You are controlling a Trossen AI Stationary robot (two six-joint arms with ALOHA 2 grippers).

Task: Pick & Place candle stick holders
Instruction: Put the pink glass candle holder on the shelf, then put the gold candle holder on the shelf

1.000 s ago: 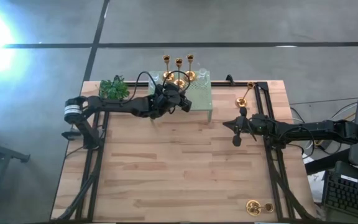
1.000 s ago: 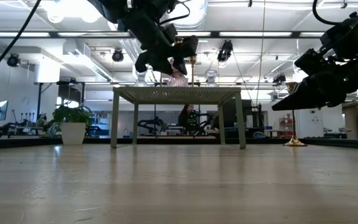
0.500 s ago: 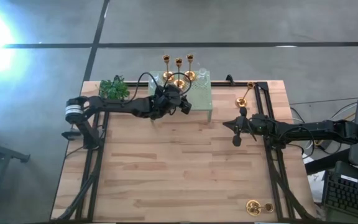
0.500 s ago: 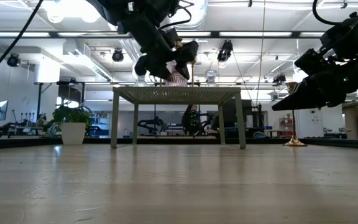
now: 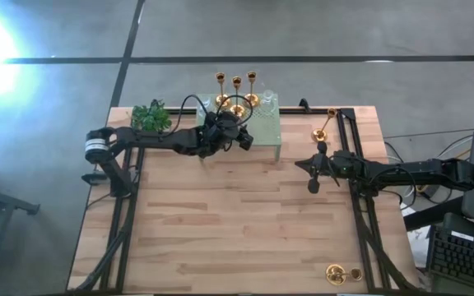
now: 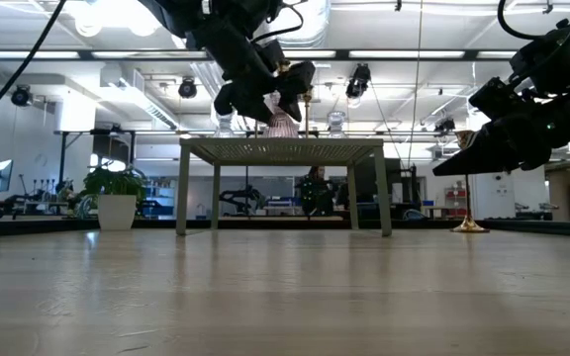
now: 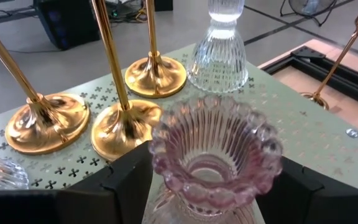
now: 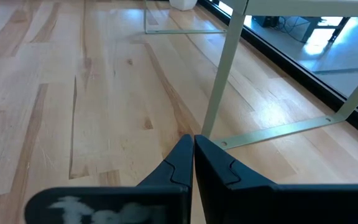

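Three gold candlestick holders stand by their round bases on a small pale green perforated stand at the table's far middle. A fourth gold one stands on the table to the right of the stand. My left gripper is over the stand's near left part, part open around a pink ribbed glass holder, which also shows in the low view. My right gripper hovers shut and empty right of the stand, its shut fingertips showing in its wrist view. My left gripper has the pink glass holder between its two parted fingers, one on each side, below the scalloped rim. The holder stands upright, mouth up. Its foot is at the level of the stand's top; I cannot tell whether it rests there.
A clear ribbed glass holder stands on the stand to the right of the gold ones. A small green plant sits at the table's far left. Gold pieces lie at the near right corner. Black frame rails run along the table's sides.
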